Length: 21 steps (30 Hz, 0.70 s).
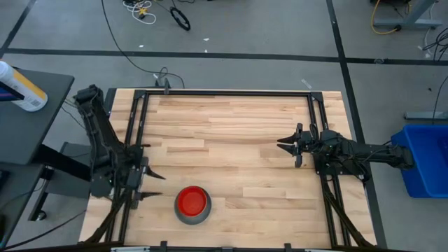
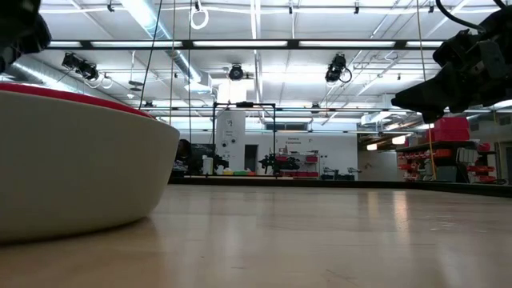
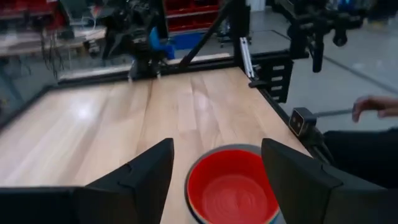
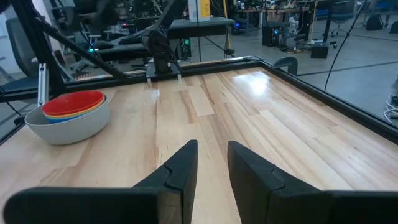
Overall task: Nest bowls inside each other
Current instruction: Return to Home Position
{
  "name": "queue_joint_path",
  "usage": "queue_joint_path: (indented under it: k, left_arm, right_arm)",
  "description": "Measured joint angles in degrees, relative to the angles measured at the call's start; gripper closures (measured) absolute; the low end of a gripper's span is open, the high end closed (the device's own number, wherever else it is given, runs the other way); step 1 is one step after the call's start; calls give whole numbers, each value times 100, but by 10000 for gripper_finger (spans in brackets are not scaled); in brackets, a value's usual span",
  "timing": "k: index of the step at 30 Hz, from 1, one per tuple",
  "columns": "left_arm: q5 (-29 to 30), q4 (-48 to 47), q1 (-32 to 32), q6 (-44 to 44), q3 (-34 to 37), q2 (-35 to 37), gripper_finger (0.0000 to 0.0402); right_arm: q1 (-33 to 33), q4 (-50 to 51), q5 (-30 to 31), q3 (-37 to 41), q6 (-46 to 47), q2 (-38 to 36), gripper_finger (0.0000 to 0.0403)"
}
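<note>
The bowls stand as one stack (image 1: 192, 204) on the wooden table near its near edge, left of centre. The red bowl (image 3: 231, 190) lies on top, inside the grey one (image 4: 65, 124); yellow and light blue rims (image 4: 73, 112) show between them. The low view shows the grey wall (image 2: 72, 172) close up, resting on its base. My left gripper (image 1: 152, 185) is open just left of the stack, and its fingers (image 3: 146, 180) point at the stack without touching it. My right gripper (image 1: 288, 145) waits at the table's right side, slightly open and holding nothing.
Black frame rails (image 1: 231, 92) run round the table. A blue bin (image 1: 423, 161) stands off the right edge and a bottle (image 1: 21, 87) stands on a side stand at the left. A person's hand (image 3: 376, 106) shows beyond the table. Bare wood (image 1: 231, 140) fills the middle.
</note>
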<state>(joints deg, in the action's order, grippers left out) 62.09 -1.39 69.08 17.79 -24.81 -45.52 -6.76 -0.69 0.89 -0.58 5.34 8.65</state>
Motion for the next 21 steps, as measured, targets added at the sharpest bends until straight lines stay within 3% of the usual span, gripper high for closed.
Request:
queue_joint_path:
  k: [3, 5, 9, 14, 17, 21]
  left_arm:
    - [-61, -423, -10, 1112, 135, 453, 152]
    - [-418, -370, -15, 1304, 277, 728, 152]
    - [-1466, 621, -5, 378, 843, 1273, 152]
    - [-3581, 2857, -7, -1477, 1924, 2135, 152]
    - [-3616, 3019, -10, -1580, 2408, 2714, 152]
    - [-3284, 2397, -57, -1342, 2423, 3273, 152]
  right_arm:
    - [1, 0, 0, 2, 0, -1, 307]
    - [1, 0, -1, 2, 0, 0, 308]
    - [1, 0, 0, 1, 1, 1, 307]
    - [1, 0, 0, 1, 1, -1, 308]
    - [-1, 0, 0, 2, 2, -1, 307]
    - [-1, 0, 0, 2, 0, -1, 308]
